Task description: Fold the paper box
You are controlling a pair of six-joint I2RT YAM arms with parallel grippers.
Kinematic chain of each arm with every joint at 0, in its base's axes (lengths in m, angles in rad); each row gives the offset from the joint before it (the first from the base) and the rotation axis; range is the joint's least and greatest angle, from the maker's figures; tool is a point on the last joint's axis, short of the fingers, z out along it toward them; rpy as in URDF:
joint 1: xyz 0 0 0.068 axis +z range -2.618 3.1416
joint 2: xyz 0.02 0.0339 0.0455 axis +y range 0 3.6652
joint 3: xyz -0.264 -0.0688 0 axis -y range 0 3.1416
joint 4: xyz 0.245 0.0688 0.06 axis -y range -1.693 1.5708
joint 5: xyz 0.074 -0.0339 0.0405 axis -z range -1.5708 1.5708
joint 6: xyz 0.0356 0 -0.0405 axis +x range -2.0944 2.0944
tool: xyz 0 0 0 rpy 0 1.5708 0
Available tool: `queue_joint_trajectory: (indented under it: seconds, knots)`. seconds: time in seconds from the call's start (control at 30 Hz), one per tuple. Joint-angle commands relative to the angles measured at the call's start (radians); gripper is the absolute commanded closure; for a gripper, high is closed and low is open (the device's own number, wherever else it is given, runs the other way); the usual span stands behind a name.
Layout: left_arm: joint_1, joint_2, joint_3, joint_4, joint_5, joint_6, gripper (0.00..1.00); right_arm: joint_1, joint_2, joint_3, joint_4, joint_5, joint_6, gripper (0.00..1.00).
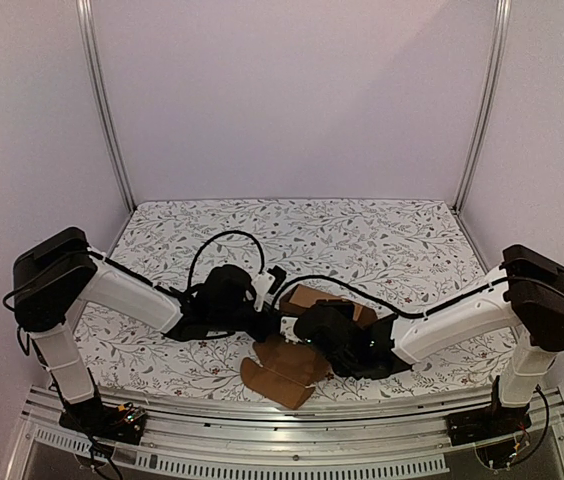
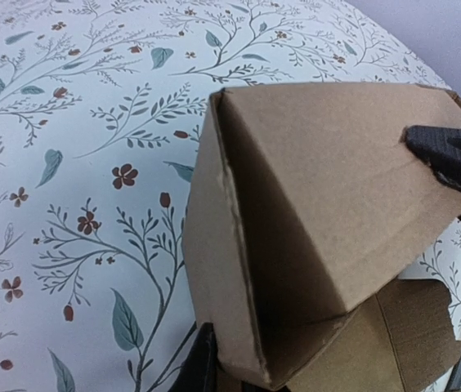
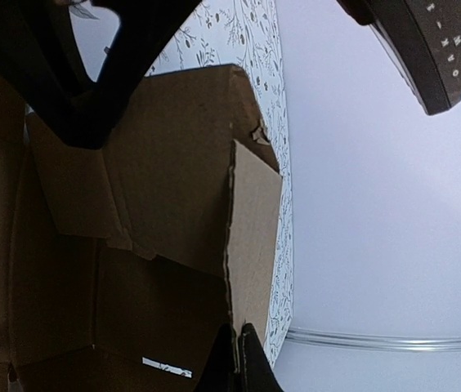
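The paper box is plain brown cardboard, partly folded, lying between both grippers at the near middle of the table, with flat flaps spread toward the front edge. My left gripper holds its left side. In the left wrist view its jaws close on the edge of a raised wall of the box. My right gripper holds the right side. In the right wrist view its fingers pinch the edge of an upright wall of the box. The right finger presses on the box's top panel.
The table has a white floral cloth. A metal rail runs along the near edge. Two upright frame posts stand at the back corners against pale walls. The right arm's dark wrist is close above the box.
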Motion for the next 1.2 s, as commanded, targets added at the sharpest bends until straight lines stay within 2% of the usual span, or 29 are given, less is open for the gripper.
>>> queue_joint_trajectory:
  seconds: [0.0, 0.3, 0.43, 0.53, 0.77, 1.0, 1.07, 1.17]
  knots:
    - [-0.062, 0.012, 0.066, 0.111, 0.064, 0.041, 1.00, 0.025, 0.015, 0.060, -0.007, -0.193, 0.104, 0.99]
    - [-0.062, -0.003, 0.075, 0.078, 0.034, 0.064, 1.00, 0.017, -0.042, 0.095, -0.062, -0.245, 0.212, 0.72]
    - [-0.063, -0.007, 0.071, 0.064, 0.012, 0.075, 1.00, 0.002, -0.098, 0.096, -0.096, -0.291, 0.266, 0.48]
    - [-0.063, -0.007, 0.071, 0.057, 0.000, 0.086, 1.00, -0.011, -0.152, 0.097, -0.133, -0.333, 0.312, 0.39]
    - [-0.063, -0.008, 0.067, 0.036, -0.031, 0.111, 1.00, -0.051, -0.325, 0.067, -0.287, -0.448, 0.415, 0.35]
    - [-0.062, -0.018, 0.067, 0.007, -0.036, 0.139, 1.00, -0.179, -0.484, 0.058, -0.430, -0.589, 0.539, 0.36]
    - [-0.062, -0.018, 0.069, -0.002, -0.033, 0.148, 1.00, -0.215, -0.496, 0.063, -0.452, -0.619, 0.562, 0.38]
    - [-0.063, -0.018, 0.070, -0.016, -0.025, 0.153, 1.00, -0.282, -0.485, 0.096, -0.515, -0.693, 0.634, 0.47]
